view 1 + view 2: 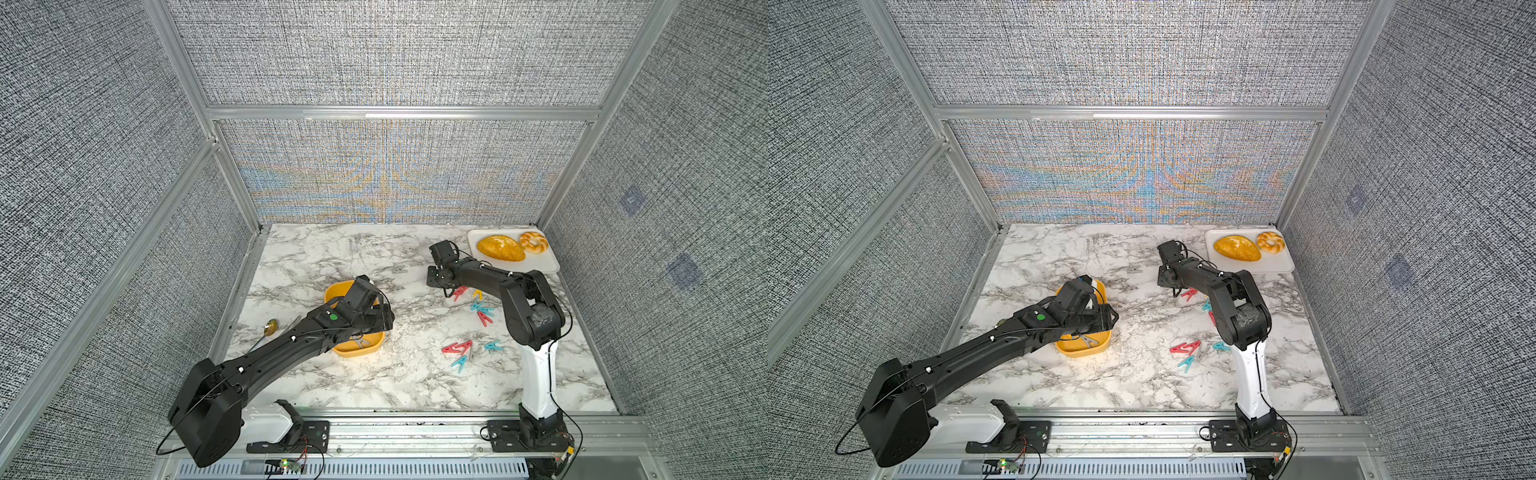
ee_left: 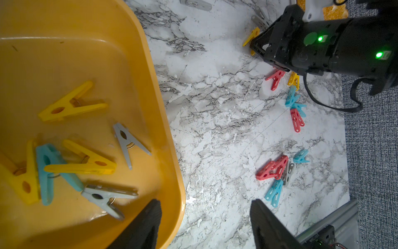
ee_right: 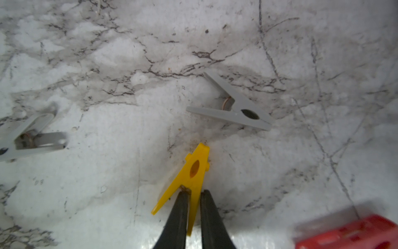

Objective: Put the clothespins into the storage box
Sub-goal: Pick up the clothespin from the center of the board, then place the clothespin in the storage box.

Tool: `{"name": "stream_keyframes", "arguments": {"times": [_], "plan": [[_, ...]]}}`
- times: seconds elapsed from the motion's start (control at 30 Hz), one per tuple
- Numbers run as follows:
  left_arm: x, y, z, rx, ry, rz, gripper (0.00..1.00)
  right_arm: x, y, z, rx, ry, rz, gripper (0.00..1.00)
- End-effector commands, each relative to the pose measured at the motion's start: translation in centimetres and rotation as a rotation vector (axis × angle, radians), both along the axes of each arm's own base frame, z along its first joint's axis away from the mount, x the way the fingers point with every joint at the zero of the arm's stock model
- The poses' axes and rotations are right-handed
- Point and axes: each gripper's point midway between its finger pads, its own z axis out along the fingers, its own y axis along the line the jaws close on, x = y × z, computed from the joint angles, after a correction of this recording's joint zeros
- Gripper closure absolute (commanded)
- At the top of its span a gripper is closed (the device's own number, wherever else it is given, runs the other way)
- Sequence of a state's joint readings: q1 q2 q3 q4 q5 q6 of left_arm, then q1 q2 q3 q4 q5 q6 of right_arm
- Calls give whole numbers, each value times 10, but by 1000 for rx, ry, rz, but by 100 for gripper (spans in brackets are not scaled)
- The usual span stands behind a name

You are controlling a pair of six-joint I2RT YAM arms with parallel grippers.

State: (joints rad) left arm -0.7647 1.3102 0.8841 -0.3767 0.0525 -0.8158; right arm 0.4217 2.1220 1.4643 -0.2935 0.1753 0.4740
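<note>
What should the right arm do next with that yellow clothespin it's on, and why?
Probably lift it straight up off the table. In the right wrist view the right end effector has its fingers closed around one leg of the yellow clothespin, whose tip looks to be on the marble table. A grey clothespin lies close ahead, so rising first avoids nudging it before carrying to the yellow box.

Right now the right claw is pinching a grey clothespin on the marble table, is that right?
Not quite: the right claw is pinching a yellow clothespin, not a grey one, on the marble table. The right wrist view shows it.
</note>
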Motion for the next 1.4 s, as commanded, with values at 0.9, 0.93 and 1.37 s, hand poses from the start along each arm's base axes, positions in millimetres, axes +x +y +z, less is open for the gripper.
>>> {"name": "stream_keyframes", "arguments": {"times": [0.9,0.93,1.37], "plan": [[16,134,45,-13,-99,348,22,-174,222,140,250,-144,668,90],[15,135,44,-15,-98,351,22,-178,228,139,244,-145,682,84],[5,111,36,-72,-66,231,27,-177,177,167,235,-256,522,60]]}}
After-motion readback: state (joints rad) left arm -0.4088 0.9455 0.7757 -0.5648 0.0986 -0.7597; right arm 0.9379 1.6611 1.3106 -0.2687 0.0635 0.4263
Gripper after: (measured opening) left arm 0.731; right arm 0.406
